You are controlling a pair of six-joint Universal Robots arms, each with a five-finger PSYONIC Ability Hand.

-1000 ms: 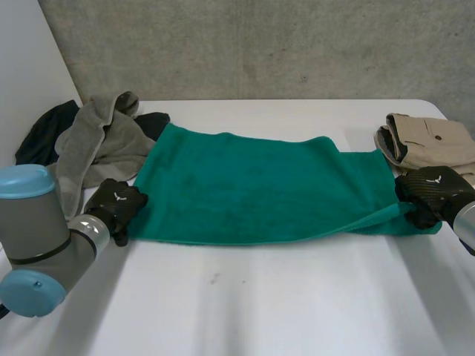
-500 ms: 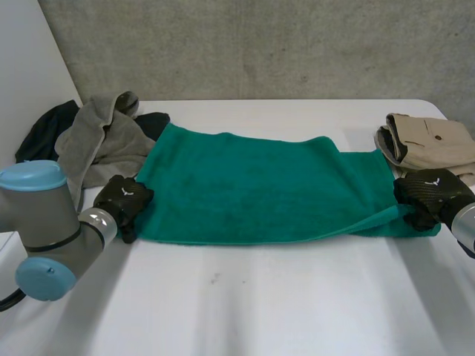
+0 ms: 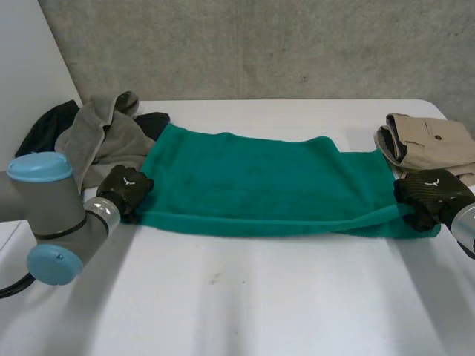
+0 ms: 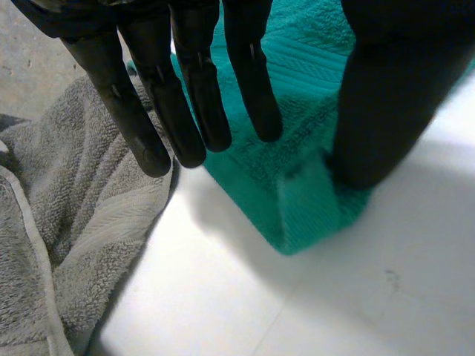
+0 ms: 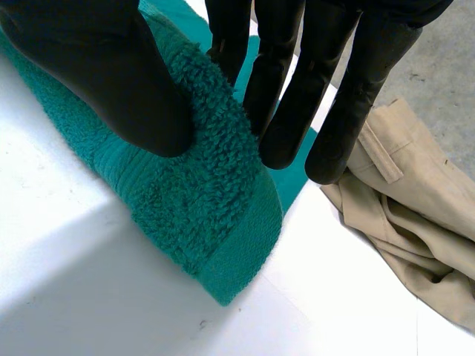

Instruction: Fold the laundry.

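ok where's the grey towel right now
In the head view the grey towel lies bunched at the table's far left, against the green towel's left end, just beyond the left hand, with a dark garment beside it.

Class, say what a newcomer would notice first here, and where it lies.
The green towel spread across the white table strikes first, left hand and right hand each pinching a near corner. A grey towel lies beside its left end, beige trousers beside its right.
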